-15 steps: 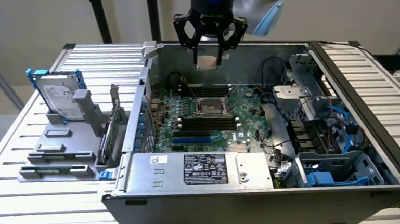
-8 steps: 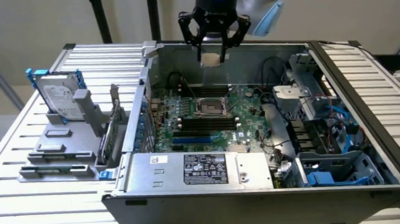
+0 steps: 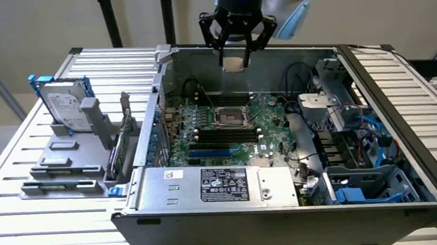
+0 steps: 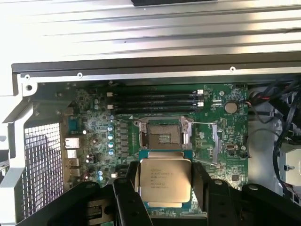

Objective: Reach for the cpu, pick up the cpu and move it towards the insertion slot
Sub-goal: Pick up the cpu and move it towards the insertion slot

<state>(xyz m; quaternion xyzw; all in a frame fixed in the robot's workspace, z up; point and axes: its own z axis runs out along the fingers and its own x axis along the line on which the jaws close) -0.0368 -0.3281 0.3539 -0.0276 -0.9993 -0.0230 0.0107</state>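
- Silvery metal top of the cpu (image 4: 164,181) faces my wrist camera; my pincer (image 4: 164,188) pinches it by two opposite edges, one black finger (image 4: 123,197) on each side.
- Exterior view: my pincer (image 3: 234,56) hangs above the open computer case (image 3: 209,225), over its far wall, with the pale underside of the cpu (image 3: 233,64) showing between the finger tips. The chip is in the air, touching nothing but my fingers.
- Insertion slot (image 3: 230,116) lies below on the green motherboard (image 3: 268,119): a shiny square frame with a dark centre. In the wrist view the insertion slot (image 4: 163,136) sits just beyond the held chip's edge; the chip is not over it squarely and not seated.
- Long black memory slots (image 4: 155,101) run beside the socket on its far side from the chip.
- Nearer the exterior camera, a grey power supply (image 3: 215,185) with a printed label fills the case's front corner.
- Outside the case, to the exterior view's left, an upright hard drive (image 3: 69,109) with blue rails stands in a grey holder (image 3: 62,177) on the slatted metal worktop (image 3: 35,225).
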